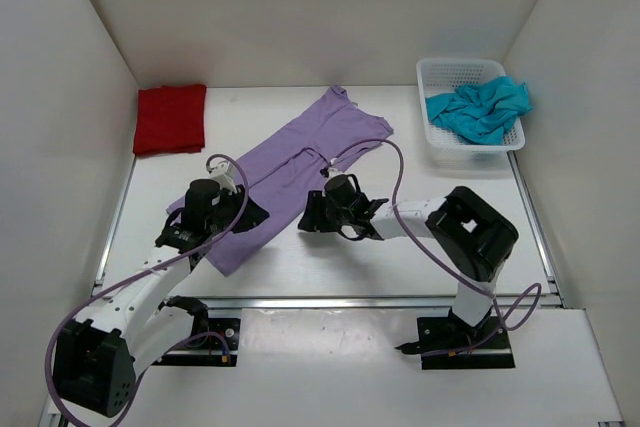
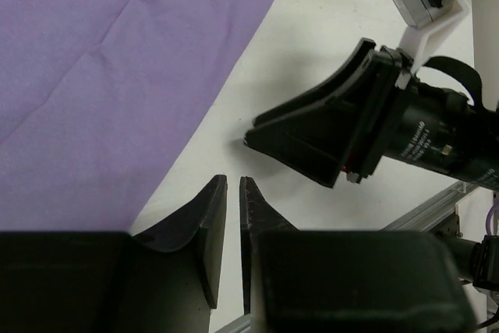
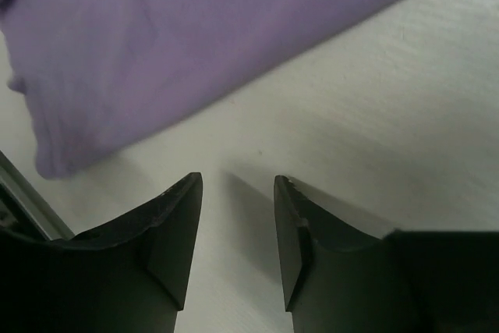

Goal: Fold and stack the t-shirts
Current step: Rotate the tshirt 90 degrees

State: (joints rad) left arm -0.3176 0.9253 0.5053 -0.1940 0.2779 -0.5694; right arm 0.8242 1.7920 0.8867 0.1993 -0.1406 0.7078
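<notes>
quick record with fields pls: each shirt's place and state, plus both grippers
red t-shirt: folded, far left corner of table
lavender t-shirt: spread in a long diagonal strip, mid-table
teal t-shirt: crumpled in the white mesh basket, far right
left gripper: slightly open, empty, over bare table beside the lavender edge
right gripper: open, empty, over bare table beside the lavender edge

White table (image 1: 330,257) across the middle of the frame, with a metal rail along its lower edge. Lying flat on it at upper left, close to the corner, a folded red t-shirt (image 1: 170,119); spread on a slant from lower left towards upper centre, a wrinkled lavender t-shirt (image 1: 300,162), well apart from the red one. Standing on it at upper right, a white mesh basket (image 1: 470,155), apart from both
</notes>
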